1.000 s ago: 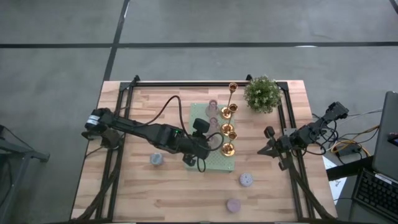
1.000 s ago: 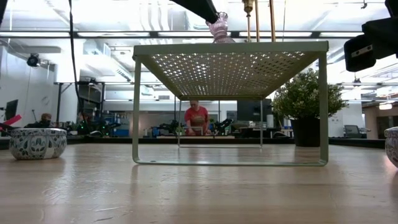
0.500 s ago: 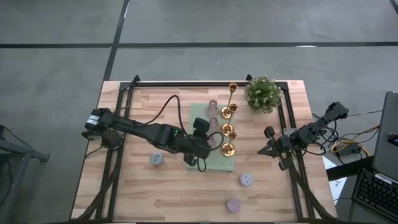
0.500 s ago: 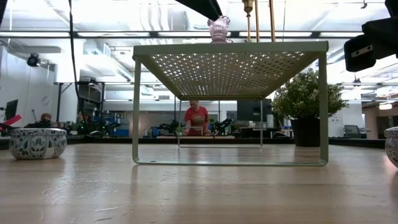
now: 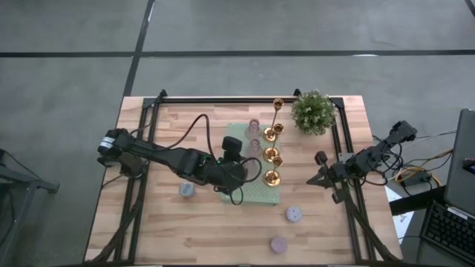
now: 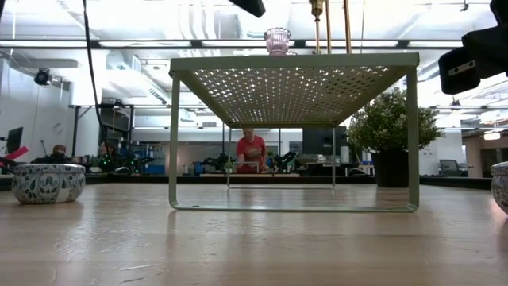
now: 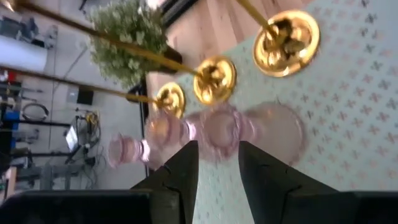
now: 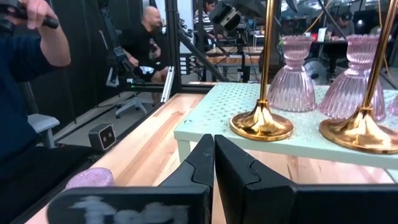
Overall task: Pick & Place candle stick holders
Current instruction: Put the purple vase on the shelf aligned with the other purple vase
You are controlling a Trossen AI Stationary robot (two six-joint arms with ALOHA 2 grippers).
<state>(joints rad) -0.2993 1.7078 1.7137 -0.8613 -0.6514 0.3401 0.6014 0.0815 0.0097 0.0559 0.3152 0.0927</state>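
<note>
Three ribbed pink glass candle stick holders stand in a row on a raised pale green perforated shelf, beside several gold holders, the tallest at the far end. The nearest pink one stands upright on its base just beyond the tips of my left gripper, which is open and clear of it; the low view shows that gripper up and away from the holder. My right gripper waits shut at the table's right side, level with the shelf.
Three small round cups rest on the wooden table: blue-grey left of the shelf, lavender and pink toward the near right. A green potted plant stands at the far right. People are in the room beyond.
My left gripper has opened and let go of the nearest pink holder, then drawn back toward the table's left edge and slightly up. The holder, tilted in the fingers a second ago, now stands upright alone on the shelf.
</note>
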